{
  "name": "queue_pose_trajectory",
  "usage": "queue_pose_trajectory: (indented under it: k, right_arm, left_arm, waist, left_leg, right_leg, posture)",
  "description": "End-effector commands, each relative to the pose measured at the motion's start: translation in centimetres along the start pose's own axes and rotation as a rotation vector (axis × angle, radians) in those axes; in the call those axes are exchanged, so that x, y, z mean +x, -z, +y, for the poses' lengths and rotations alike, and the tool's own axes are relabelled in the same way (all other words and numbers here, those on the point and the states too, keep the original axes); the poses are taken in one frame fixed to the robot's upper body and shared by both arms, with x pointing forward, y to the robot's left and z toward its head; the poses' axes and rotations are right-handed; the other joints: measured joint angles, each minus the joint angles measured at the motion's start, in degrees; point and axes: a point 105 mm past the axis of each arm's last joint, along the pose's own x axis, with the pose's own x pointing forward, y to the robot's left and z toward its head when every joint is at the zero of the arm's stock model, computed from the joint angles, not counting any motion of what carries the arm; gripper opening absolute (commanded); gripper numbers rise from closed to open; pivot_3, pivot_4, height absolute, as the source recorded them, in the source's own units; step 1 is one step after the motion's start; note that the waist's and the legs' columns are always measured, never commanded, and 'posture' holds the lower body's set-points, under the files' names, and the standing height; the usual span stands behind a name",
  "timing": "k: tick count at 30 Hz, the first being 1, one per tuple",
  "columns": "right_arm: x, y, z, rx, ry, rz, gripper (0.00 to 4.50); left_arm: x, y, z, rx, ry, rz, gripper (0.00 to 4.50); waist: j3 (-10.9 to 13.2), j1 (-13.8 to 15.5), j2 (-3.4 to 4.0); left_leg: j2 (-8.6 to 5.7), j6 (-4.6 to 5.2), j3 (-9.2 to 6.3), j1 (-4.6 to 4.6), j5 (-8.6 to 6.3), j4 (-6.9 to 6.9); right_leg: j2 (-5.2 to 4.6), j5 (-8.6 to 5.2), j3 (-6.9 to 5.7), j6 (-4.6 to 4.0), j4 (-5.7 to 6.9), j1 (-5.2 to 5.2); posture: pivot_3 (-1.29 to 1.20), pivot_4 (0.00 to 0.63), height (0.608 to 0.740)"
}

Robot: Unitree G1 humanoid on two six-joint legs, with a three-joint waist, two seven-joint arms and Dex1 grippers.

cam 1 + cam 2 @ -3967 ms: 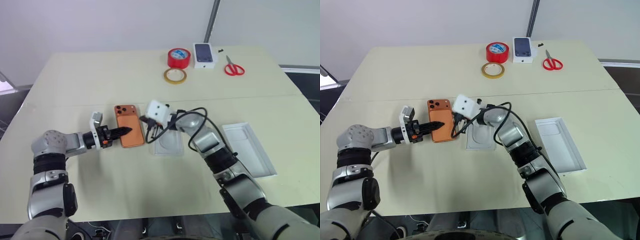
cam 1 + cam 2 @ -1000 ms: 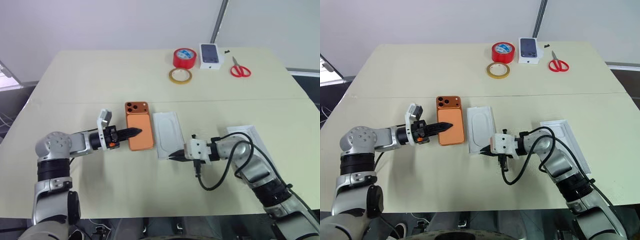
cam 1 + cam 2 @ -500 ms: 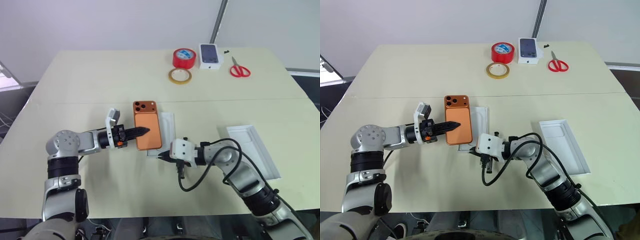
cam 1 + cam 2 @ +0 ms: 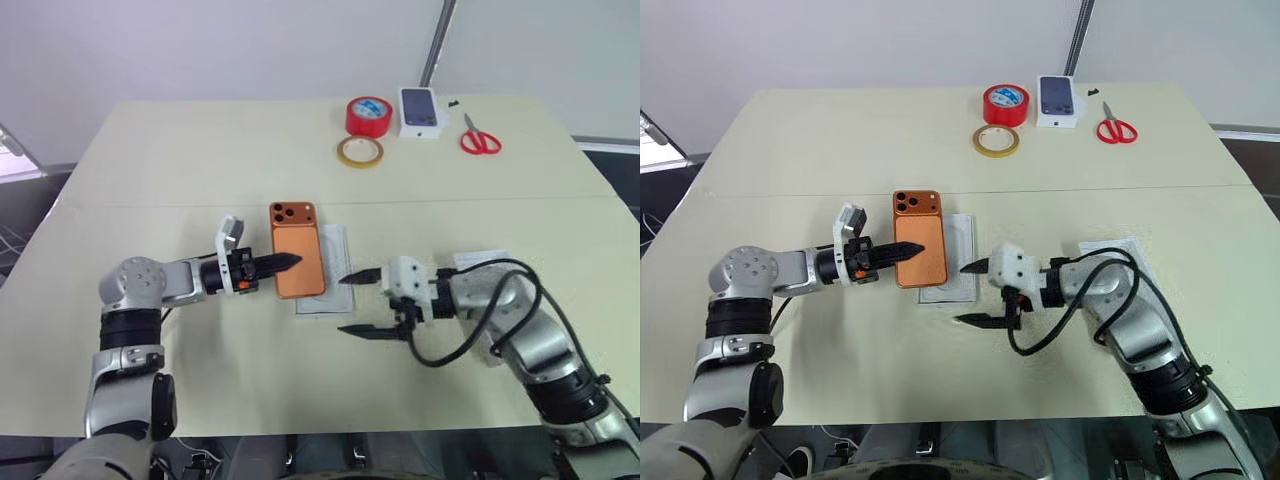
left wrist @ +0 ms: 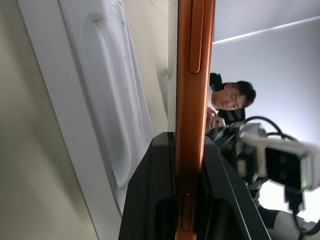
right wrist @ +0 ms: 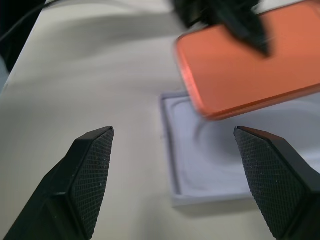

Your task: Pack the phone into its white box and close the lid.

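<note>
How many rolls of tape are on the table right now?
2. A red roll of tape stands at the table's far side, beside the small printed box. A flat yellowish tape ring lies just in front of it. None seem hidden.

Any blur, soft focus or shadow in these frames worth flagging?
Right wrist view: the left hand holding the phone is smeared and soft, while the near fingers are crisp. Left wrist view: the background is out of focus. Head views: even lighting, soft shadows on the table.
</note>
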Motion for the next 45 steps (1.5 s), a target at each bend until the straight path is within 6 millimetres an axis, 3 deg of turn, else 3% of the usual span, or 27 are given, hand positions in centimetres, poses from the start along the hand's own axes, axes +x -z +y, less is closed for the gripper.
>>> queue_pose_trajectory:
  k: [1,4,8,13,14,24,33,36,39,42,45]
  right_arm:
    - [-1.8,0.7,-2.7,-0.018,0.14,0.02,4.01]
    - [-3.2,2.2,-4.0,-0.016,0.215,0.061,4.01]
    - [-4.7,3.5,-4.6,-0.02,0.266,0.09,4.07]
    - [-4.6,3.6,-4.5,-0.036,0.262,0.094,4.07]
    - [-4.4,3.6,-4.5,-0.038,0.262,0.091,4.07]
    - [-3.0,3.5,-4.4,-0.058,0.245,0.073,4.07]
    - [-2.4,3.6,-4.2,-0.044,0.231,0.063,4.07]
    - [-2.2,3.5,-4.4,-0.041,0.242,0.056,4.07]
    - [-2.3,3.7,-4.4,-0.031,0.25,0.063,3.19]
    - [-2.3,4.0,-5.2,-0.068,0.299,0.085,1.74]
    - [-1.9,4.5,-5.6,-0.094,0.312,0.117,0.22]
  left_arm:
    - [0.8,-0.3,-1.0,0.061,0.039,0.011,0.0]
    - [1.6,0.4,-0.5,0.074,0.024,0.044,0.0]
    - [2.4,1.0,-0.5,0.07,0.039,0.075,1.79]
    - [2.2,1.0,-0.4,0.078,0.02,0.087,4.22]
    - [2.1,1.0,-0.4,0.099,0.012,0.09,4.37]
    - [0.7,0.0,-1.4,0.254,-0.073,0.146,4.37]
    - [0.0,-1.8,-2.3,0.311,-0.088,0.099,4.37]
    - [-0.3,-3.3,-2.7,0.323,-0.077,0.009,4.37]
    - [-1.0,-4.5,-1.6,0.444,-0.192,-0.038,3.51]
    - [-1.4,-4.9,0.2,0.611,-0.321,-0.043,2.06]
    - [-1.2,-3.9,1.6,0.72,-0.372,0.023,0.6]
  waist:
    - [-0.01,0.04,-0.01]
    - [0.0,0.08,-0.01]
    - [0.0,0.06,-0.01]
    - [-0.03,-0.07,0.04]
    - [-0.03,-0.04,0.04]
    - [-0.03,-0.05,0.03]
    - [-0.02,-0.04,0.02]
    - [-0.02,-0.07,0.03]
    - [-0.02,-0.09,0.02]
    - [-0.02,-0.14,0.02]
    - [-0.02,-0.04,0.03]
  left_leg:
    - [0.0,0.0,0.0,0.0,0.0,0.0]
    - [0.0,0.0,0.0,0.0,0.0,0.0]
    - [0.0,0.01,0.01,-0.01,0.0,0.0]
    - [0.0,-0.02,0.01,0.08,0.02,0.0]
    - [0.0,-0.02,0.01,0.13,0.02,0.0]
    - [0.01,-0.01,0.01,0.17,0.02,0.0]
    - [0.01,-0.01,0.01,0.13,0.02,0.0]
    - [0.01,-0.01,0.01,0.13,0.02,0.0]
    - [0.01,-0.01,0.01,0.13,0.02,0.0]
    - [0.01,-0.01,0.01,0.13,0.02,0.0]
    - [0.01,-0.02,0.02,0.13,0.02,0.0]
  right_leg:
    - [0.0,0.0,0.0,0.0,0.0,0.0]
    - [0.0,0.0,0.0,0.0,-0.01,0.0]
    - [0.0,0.0,0.0,0.0,0.0,0.0]
    - [0.01,0.0,0.0,0.0,0.03,0.09]
    - [0.01,0.0,0.0,0.0,0.03,0.15]
    - [0.0,0.0,0.0,0.0,0.02,0.2]
    - [0.01,0.0,0.0,0.0,0.01,0.17]
    - [0.01,0.0,0.0,0.0,0.01,0.17]
    - [0.01,0.0,0.0,0.0,0.02,0.15]
    - [0.01,0.0,0.0,0.0,0.01,0.15]
    - [0.01,0.0,0.0,0.0,0.01,0.15]
  posture:
    - [0.0,0.15,0.74]
    - [0.0,0.15,0.74]
    - [0.0,0.15,0.74]
    - [0.0,0.15,0.74]
    - [0.0,0.15,0.74]
    - [0.0,0.15,0.74]
    - [0.0,0.15,0.74]
    - [0.0,0.15,0.74]
    - [0.0,0.15,0.74]
    - [0.0,0.15,0.74]
    - [0.0,0.15,0.74]
